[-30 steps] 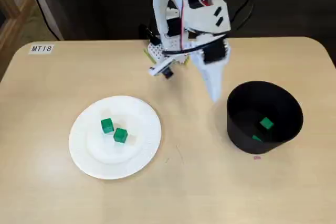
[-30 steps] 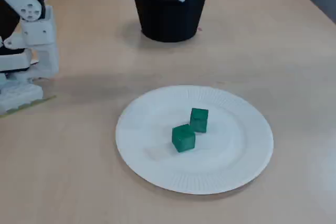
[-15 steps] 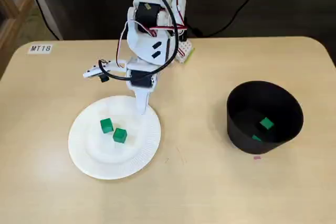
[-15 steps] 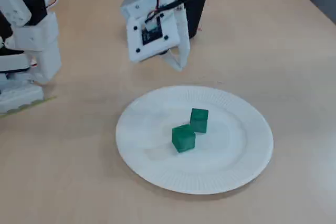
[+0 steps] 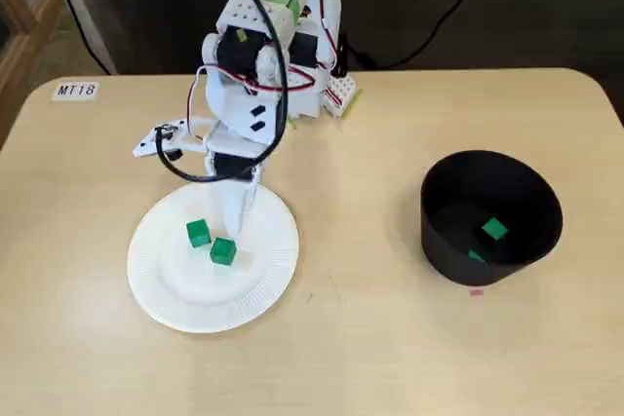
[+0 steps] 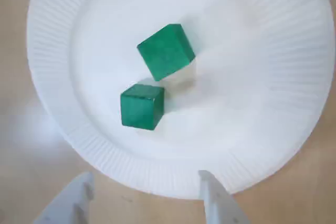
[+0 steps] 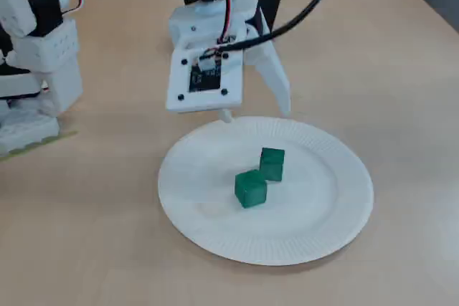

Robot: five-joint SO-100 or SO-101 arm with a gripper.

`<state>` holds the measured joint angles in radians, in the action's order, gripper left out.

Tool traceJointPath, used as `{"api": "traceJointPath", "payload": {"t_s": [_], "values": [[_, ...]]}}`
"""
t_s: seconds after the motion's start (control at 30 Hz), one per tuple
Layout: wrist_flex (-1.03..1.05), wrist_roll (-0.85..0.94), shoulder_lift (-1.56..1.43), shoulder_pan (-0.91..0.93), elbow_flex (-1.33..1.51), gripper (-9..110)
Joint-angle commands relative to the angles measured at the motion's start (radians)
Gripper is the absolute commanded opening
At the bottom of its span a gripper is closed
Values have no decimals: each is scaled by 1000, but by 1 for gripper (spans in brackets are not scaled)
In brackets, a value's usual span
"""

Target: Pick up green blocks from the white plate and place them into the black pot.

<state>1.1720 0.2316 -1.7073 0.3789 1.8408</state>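
End effector [image 6: 144,182] hangs open and empty over the white plate [image 6: 273,129] rim; advance, straddle the nearer green block [image 6: 142,106] (other green block [image 6: 166,51] sits just beside it), then close squarely.

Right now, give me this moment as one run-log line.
hand: open, empty, over plate rim | white plate: two green blocks on it | black pot: green block inside

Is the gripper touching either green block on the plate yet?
Apart. The wrist view shows the gripper with its fingers down at the white plate rim, with bare plate between them and the nearer green block.
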Motion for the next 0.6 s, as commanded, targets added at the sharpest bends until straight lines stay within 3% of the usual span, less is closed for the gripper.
{"api": "traceJointPath", "payload": {"t_s": [0.0,0.57], "values": [[32,23,77,31,-109,33],[11,26,380,34,-336,32]]}}
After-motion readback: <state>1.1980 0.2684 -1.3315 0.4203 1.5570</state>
